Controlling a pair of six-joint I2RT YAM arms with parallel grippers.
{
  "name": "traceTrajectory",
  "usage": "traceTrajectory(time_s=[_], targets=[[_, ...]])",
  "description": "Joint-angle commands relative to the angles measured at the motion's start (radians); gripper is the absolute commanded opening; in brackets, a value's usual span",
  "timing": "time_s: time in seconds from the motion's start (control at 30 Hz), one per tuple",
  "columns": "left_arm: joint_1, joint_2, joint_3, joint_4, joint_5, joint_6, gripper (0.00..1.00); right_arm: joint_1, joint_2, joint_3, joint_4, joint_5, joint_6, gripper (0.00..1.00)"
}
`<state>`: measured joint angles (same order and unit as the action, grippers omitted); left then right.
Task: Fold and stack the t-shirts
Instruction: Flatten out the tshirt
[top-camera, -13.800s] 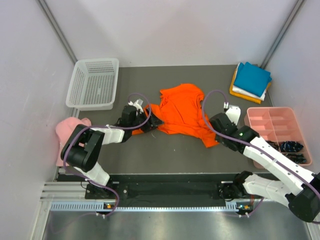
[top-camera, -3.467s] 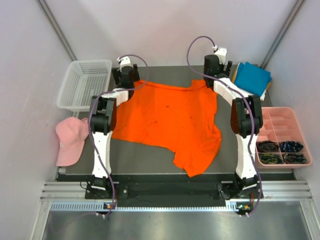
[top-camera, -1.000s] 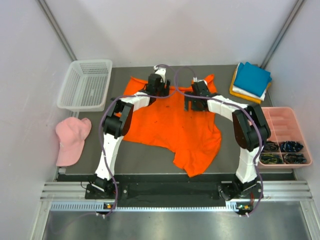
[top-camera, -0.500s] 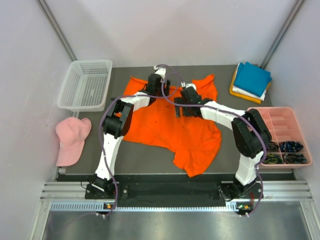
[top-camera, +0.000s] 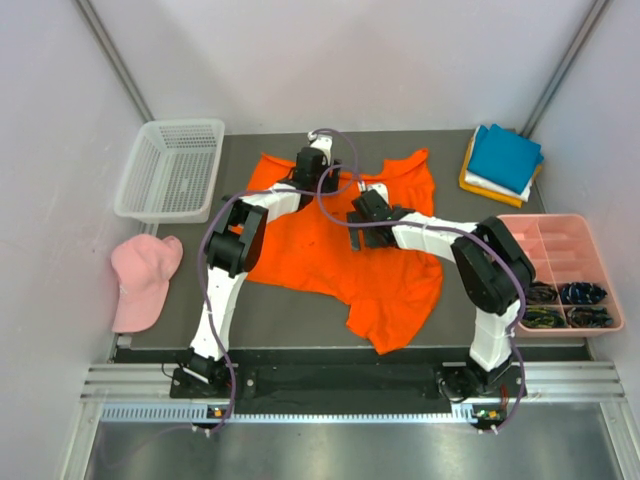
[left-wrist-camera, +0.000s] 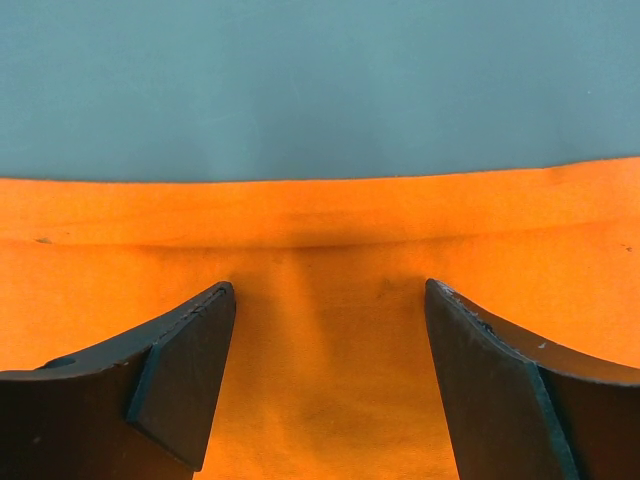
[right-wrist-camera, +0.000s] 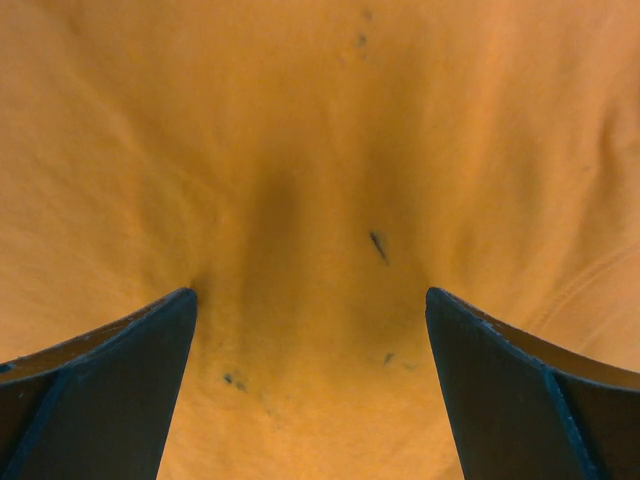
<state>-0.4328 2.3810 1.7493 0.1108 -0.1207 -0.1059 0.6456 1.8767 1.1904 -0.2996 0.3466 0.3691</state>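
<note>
Top external: orange shirt (top-camera: 320, 262) spread flat on the worktop (top-camera: 280, 312).
Left jaws: wide, empty, over its far edge.
Right jaws: wide, empty, mid-cloth.
Handling: light, limp; you'd pinch an edge.

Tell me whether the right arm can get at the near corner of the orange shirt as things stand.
Probably yes. The right pincer is open, holding nothing, above the middle of the orange t-shirt. Its near corner lies uncovered on the table, closer to that arm's base, with nothing between.
</note>
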Motion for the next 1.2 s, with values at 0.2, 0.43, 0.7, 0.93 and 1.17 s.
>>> traceTrajectory(time_s=[0.2, 0.43, 0.7, 0.93, 1.17], targets=[[-0.001, 0.004, 0.049, -0.051, -0.013, -0.011, 0.81, 0.006, 0.032, -0.054, 0.051, -0.063, 0.076, 0.96], [-0.001, 0.018, 0.09, -0.091, -0.023, -0.011, 0.82, 0.006, 0.05, -0.071, 0.04, -0.06, 0.086, 0.96], [-0.001, 0.064, 0.183, -0.148, -0.033, -0.003, 0.82, 0.006, 0.047, -0.094, 0.037, -0.057, 0.097, 0.96], [0.0, 0.122, 0.271, -0.177, -0.033, -0.002, 0.83, 0.006, 0.039, -0.097, 0.034, -0.055, 0.105, 0.96], [0.008, 0.147, 0.302, -0.155, -0.045, -0.012, 0.83, 0.006, 0.047, -0.112, 0.042, -0.06, 0.108, 0.96]])
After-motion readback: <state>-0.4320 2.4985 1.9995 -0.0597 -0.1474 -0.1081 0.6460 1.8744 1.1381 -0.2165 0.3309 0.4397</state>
